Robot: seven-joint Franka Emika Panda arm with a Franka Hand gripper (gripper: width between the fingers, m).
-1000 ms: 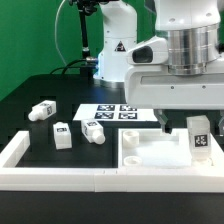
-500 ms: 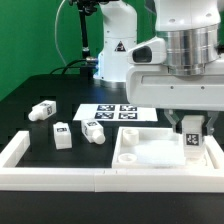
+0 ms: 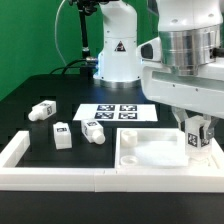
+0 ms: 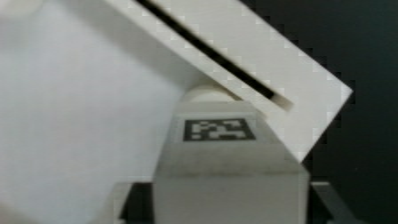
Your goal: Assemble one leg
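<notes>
My gripper [image 3: 197, 135] is shut on a white leg [image 3: 196, 139] with a black-and-white tag, held upright over the near right corner of the large flat white square piece [image 3: 150, 150]. In the wrist view the leg [image 4: 222, 150] fills the space between the dark fingers [image 4: 139, 203], its tip near the piece's corner [image 4: 267, 70]. Three more legs lie on the black table at the exterior view's left: one [image 3: 41, 111] farthest left, one [image 3: 61, 134] with its square end toward the camera, one [image 3: 95, 131] lying down.
The marker board [image 3: 118, 114] lies flat behind the legs. A white raised rail [image 3: 20, 150] borders the table's front and sides. The robot base [image 3: 117, 50] stands at the back.
My gripper has stayed almost in place over the square piece's near right corner. The other legs have not moved.
</notes>
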